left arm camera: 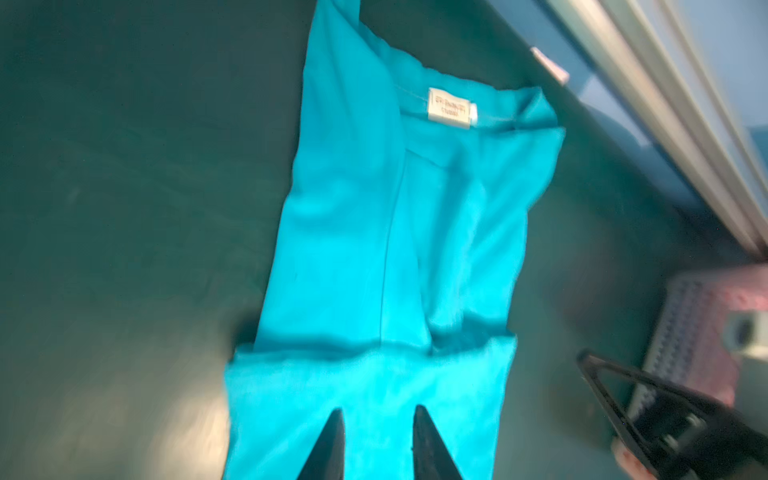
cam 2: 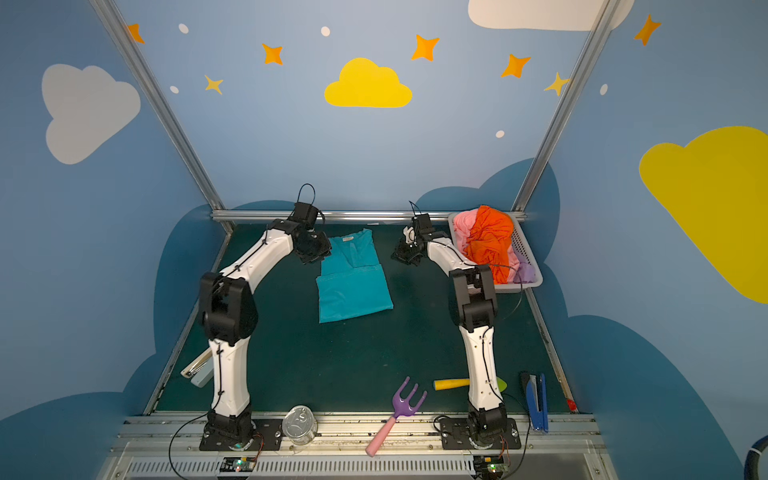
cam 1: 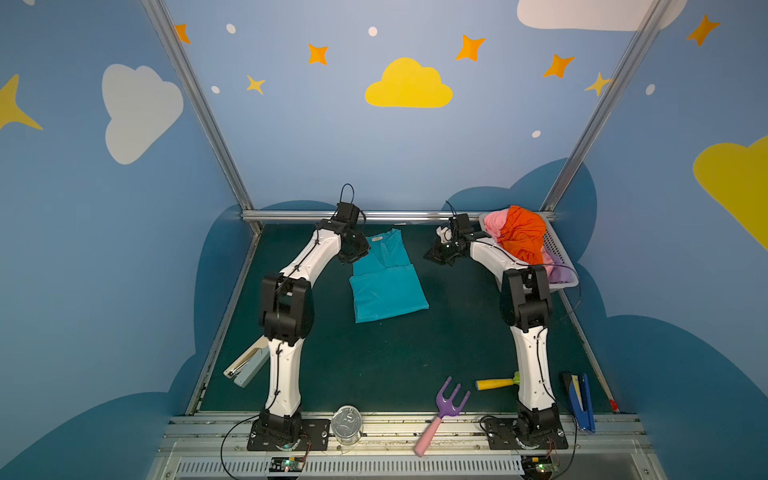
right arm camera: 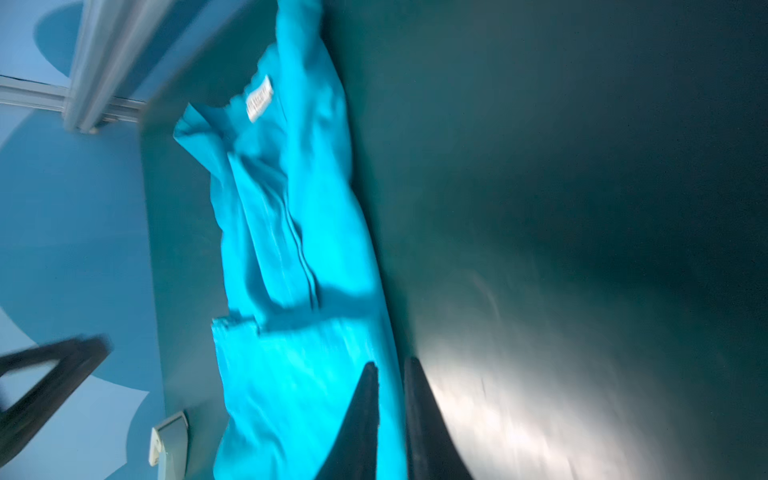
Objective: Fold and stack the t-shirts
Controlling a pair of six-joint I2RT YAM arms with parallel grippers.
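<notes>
Bimanual shirt folding, intermediate stage. Seen in both top views, the teal t-shirt point(cam 1: 386, 286) lies on the green mat point(cam 1: 374, 365), toward 12 o'clock from the mat's centre, with its collar and white label point(left arm camera: 451, 111) at the far end. Its sides are turned in along the upper half, and a wider band of cloth lies across the lower half. The left gripper point(cam 1: 353, 255) hangs at the shirt's 10 o'clock edge, its jaws a little apart and empty, as the left wrist view confirms. The right gripper point(cam 1: 434, 254) hangs off the shirt's 2 o'clock corner, apart from the cloth, its jaws parted only narrowly with nothing between them. The orange t-shirt point(cam 1: 521, 235), pink t-shirt point(cam 1: 494, 222) and lilac t-shirt point(cam 1: 559, 274) lie heaped in the white basket point(cam 1: 559, 249) at the mat's 2 o'clock corner. The step in hand appears to be the closing fold of the teal shirt. The next move probably calls for both grippers to descend, pinch the two collar-end corners, and carry them together toward 6 o'clock without dragging the layers beneath.
</notes>
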